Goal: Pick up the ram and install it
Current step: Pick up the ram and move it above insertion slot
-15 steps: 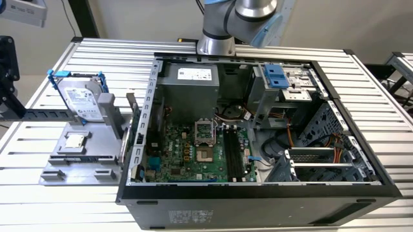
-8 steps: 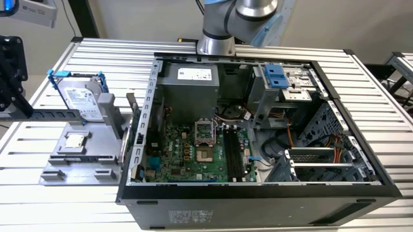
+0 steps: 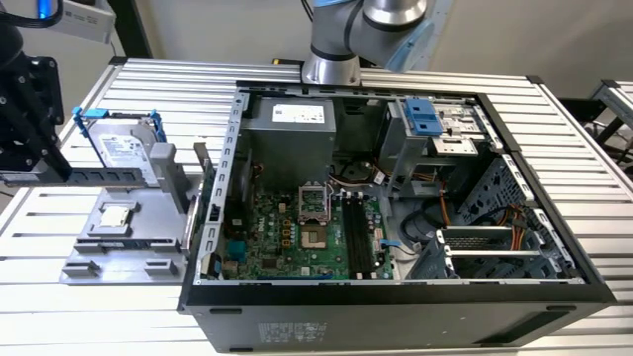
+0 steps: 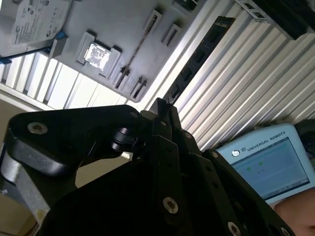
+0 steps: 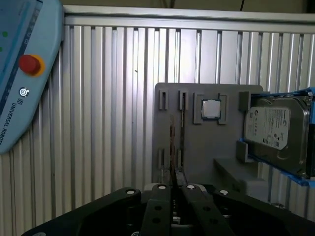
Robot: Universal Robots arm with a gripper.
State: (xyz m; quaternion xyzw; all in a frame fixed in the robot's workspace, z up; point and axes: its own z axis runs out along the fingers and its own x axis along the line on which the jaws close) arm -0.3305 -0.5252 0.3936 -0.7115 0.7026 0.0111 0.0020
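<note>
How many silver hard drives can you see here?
1. The hard drive stands in its blue frame on the grey tray, at the exterior view's left of the computer case, behind the ram the claw holds. Others may hide inside the case.

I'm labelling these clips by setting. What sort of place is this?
Probably a robotics lab bench for computer assembly: an open computer case lies on a ribbed aluminium table, a grey parts fixture stands beside it, a teach pendant is nearby, and the gripper holds the ram.
</note>
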